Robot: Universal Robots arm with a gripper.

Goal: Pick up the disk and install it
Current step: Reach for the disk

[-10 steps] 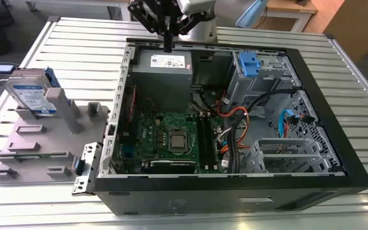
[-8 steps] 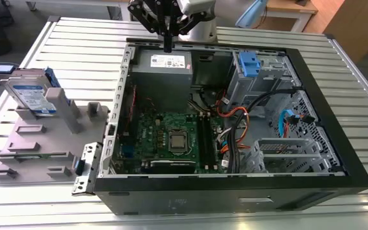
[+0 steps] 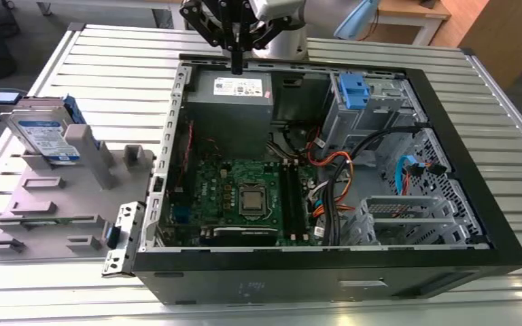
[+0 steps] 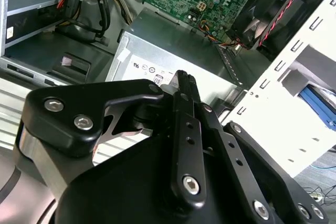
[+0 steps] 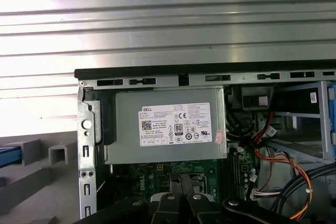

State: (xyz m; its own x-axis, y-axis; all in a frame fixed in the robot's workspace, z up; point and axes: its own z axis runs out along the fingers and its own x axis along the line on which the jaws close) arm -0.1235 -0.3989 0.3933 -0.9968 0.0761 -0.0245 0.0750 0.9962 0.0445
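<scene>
The disk (image 3: pixel 45 136), a silver drive with a white-and-blue label and blue carrier edges, stands upright in a grey holder (image 3: pixel 62 197) on the table at the exterior view's left, outside the computer case (image 3: pixel 478 204). My gripper (image 3: pixel 236 66) hangs over the far edge of the open case, right above the grey power-supply box (image 3: pixel 234 87), well away from the disk. Its black fingers are pressed together with nothing between them, as the second wrist view shows at the gripper (image 4: pixel 185 80). In the first wrist view the gripper (image 5: pixel 181 187) points at the power-supply box (image 5: pixel 168 124).
Inside the case lie the green motherboard (image 3: pixel 242 190), bundled cables (image 3: pixel 334 170), a metal drive cage with a blue bracket (image 3: pixel 352 92) at the far side and a metal bay (image 3: pixel 406 217) near the front. The slatted metal table (image 3: pixel 107 61) surrounds the case.
</scene>
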